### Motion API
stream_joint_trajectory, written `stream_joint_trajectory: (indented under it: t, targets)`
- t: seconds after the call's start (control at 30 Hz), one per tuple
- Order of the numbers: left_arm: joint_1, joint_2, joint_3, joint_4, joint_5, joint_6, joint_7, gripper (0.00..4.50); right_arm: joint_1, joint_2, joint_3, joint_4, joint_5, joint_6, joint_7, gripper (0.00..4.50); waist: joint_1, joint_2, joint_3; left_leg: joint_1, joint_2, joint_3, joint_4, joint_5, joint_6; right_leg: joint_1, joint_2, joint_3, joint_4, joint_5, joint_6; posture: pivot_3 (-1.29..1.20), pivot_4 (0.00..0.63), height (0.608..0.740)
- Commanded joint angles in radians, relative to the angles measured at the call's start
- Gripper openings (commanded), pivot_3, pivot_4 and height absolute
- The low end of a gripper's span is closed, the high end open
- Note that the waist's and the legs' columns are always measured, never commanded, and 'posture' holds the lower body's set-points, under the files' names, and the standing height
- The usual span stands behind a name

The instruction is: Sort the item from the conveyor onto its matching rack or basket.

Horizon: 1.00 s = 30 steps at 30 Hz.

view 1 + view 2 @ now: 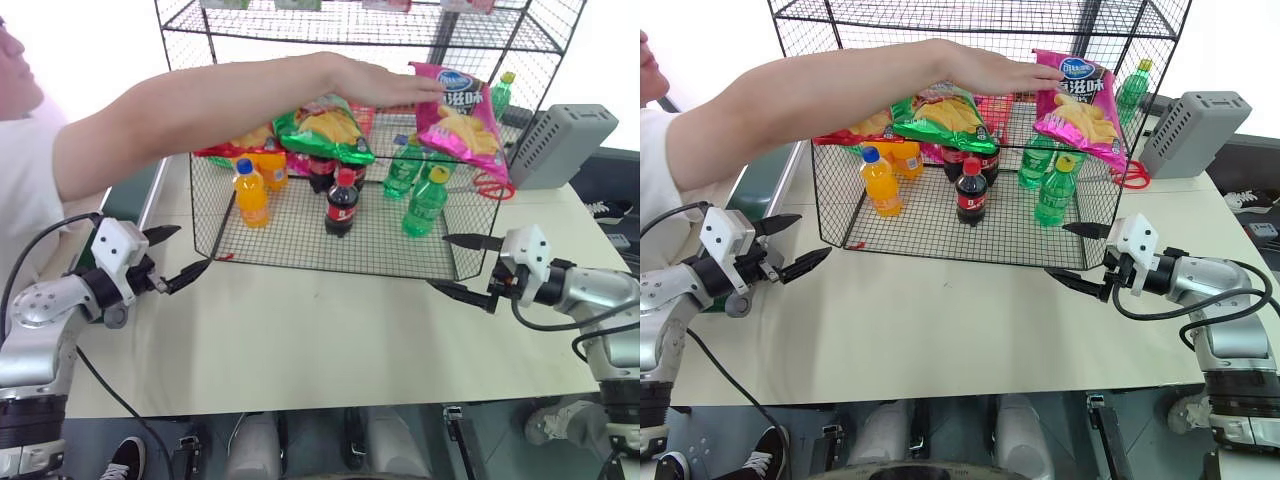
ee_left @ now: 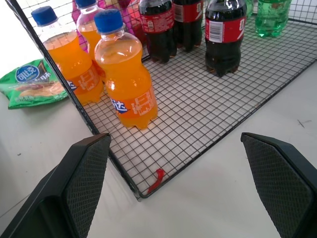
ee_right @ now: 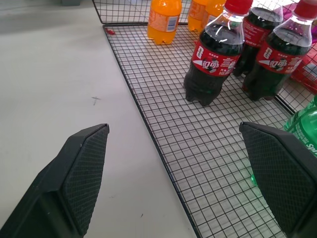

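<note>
Item (image 1: 460, 120): shiny magenta-pink, yellow chips pictured, round blue logo. Rack (image 1: 330, 240): black wire mesh. Bottles inside: orange with blue caps (image 2: 126, 79), dark cola with red labels (image 3: 213, 54), green (image 1: 427, 200). My fingers (image 3: 81, 173): black, fine cross-hatch.

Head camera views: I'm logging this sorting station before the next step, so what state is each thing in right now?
Shiny magenta-pink chip bag: tilted at the black wire-mesh rack, a person's hand on it.
Green chip bag: lying on the middle tier.
Orange soda bottle: upright, capped.
Dark cola bottle: upright, capped.
Green soda bottle: upright, capped.
Left gripper: open, empty.
Right gripper: open, empty.
</note>
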Motion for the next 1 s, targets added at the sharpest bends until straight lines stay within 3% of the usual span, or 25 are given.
stream_joint_trajectory:
  t: [0.03,1.0]
  targets:
    - [0.005,0.009,0.008,-0.008,0.007,-0.027,-0.001,4.5,-0.025,-0.006,-0.008,0.012,0.003,-0.02,0.009,4.39,0.0,0.0,0.0,0.0,0.0,0.0,0.0,0.0,0.0,0.0,0.0,0.0,0.0,0.0,0.0,0.0,0.15,0.74]
    - [0.017,-0.005,-0.017,0.008,0.022,-0.08,0.004,4.5,-0.093,0.019,0.054,0.042,-0.027,-0.031,0.028,4.39,0.0,0.0,0.0,0.0,0.0,0.0,0.0,0.0,0.0,0.0,0.0,0.0,0.0,0.0,0.0,0.0,0.15,0.74]
